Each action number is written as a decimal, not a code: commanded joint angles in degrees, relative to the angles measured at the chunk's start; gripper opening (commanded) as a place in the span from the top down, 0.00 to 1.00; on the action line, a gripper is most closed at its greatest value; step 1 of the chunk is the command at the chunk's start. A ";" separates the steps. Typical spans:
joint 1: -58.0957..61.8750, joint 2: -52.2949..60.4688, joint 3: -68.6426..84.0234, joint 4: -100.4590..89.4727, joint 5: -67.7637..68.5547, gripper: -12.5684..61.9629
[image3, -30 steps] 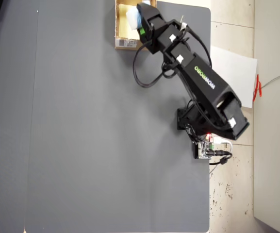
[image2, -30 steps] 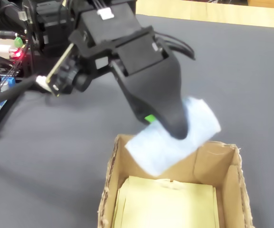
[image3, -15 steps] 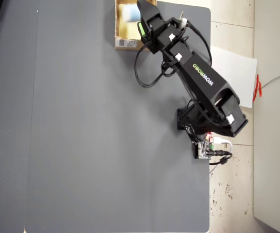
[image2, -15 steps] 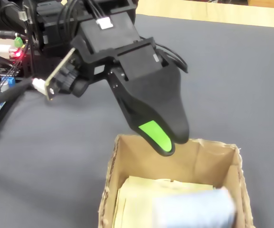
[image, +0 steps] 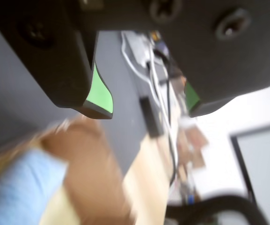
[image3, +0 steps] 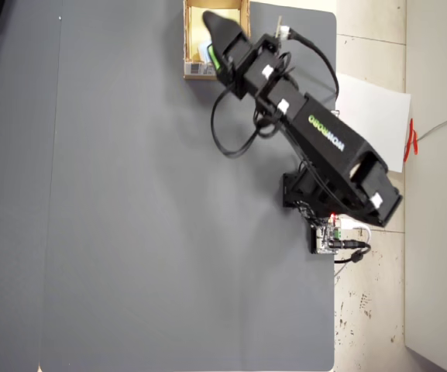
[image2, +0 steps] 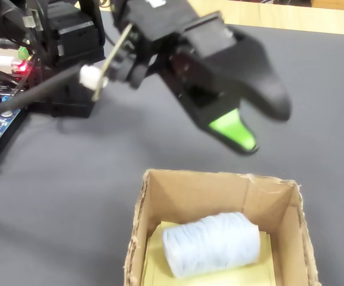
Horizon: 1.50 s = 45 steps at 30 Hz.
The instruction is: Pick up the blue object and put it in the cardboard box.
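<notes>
table [image2: 315, 89]: dark grey mat | arm [image3: 316, 132]: had lifted and swung off the box since 0.5 s ago | cardboard box [image2: 203, 190]: unmoved | gripper [image2: 261, 128]: jaws apart, empty, above box | blue object [image2: 211, 244]: settled rolled on box floor, was blurred mid-drop

Hobby workbench, bare circuit board [image3: 328, 236], loose cables [image2: 5, 65]

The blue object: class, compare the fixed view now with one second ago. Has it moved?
Yes. The blue object was clamped above the back rim of the cardboard box; it now lies down inside on the box floor, free of the open gripper.
</notes>
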 commanded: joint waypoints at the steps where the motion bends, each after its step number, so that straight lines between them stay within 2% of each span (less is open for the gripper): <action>1: -4.31 4.39 -0.79 -4.04 6.15 0.40; 8: -17.49 12.13 10.28 -11.51 12.57 0.40; 14: -28.04 21.01 20.83 -12.13 12.22 0.40; 21: -34.10 27.86 31.11 -12.66 10.11 0.38; 45: -35.42 30.50 54.14 -14.06 8.79 0.37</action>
